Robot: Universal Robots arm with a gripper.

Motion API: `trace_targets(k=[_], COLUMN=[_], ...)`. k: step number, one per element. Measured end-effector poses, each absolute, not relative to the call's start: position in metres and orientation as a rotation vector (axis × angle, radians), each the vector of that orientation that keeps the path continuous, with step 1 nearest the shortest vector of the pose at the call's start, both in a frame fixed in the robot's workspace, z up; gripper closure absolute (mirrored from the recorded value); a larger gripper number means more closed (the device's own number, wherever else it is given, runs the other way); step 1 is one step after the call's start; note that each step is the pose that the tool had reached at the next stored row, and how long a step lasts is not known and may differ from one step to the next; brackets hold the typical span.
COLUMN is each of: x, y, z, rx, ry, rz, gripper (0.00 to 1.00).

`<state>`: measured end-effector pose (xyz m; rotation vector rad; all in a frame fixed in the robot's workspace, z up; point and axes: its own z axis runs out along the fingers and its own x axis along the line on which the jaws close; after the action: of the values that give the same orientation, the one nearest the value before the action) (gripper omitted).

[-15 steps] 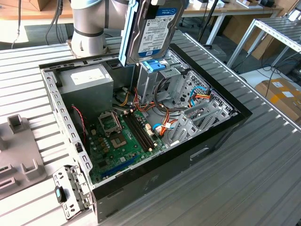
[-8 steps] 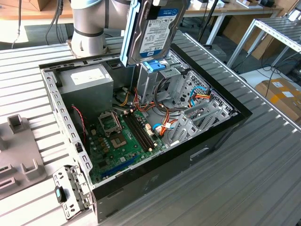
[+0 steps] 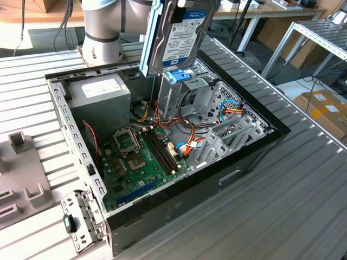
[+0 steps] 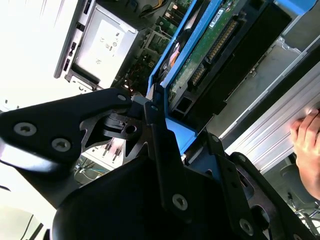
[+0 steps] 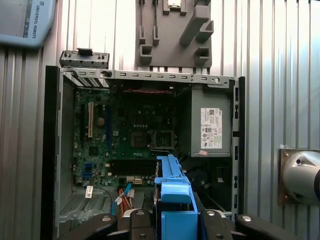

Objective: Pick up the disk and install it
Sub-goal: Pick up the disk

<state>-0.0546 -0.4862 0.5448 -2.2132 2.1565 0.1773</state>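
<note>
The disk, silver with a white and blue label and blue side rails, hangs upright above the open computer case, just over the metal drive cage with the blue plastic top. My gripper is shut on the disk, its black fingers pressed against the blue rail. The second wrist view has the disk's green circuit board facing the camera, with the gripper clamped at its edge.
Inside the case lie the motherboard, a grey power supply box and bundles of coloured cables. The robot base stands behind the case. A grey fixture sits at the exterior view's left. A person's hand rests nearby.
</note>
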Motion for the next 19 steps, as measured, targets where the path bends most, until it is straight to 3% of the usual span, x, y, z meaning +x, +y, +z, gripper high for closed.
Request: trace_targets(k=[19], x=[-0.0492], y=[-0.4902], z=[0.5433], rx=[-2.213], ry=[2.157], rz=[0.177], gripper=[0.63])
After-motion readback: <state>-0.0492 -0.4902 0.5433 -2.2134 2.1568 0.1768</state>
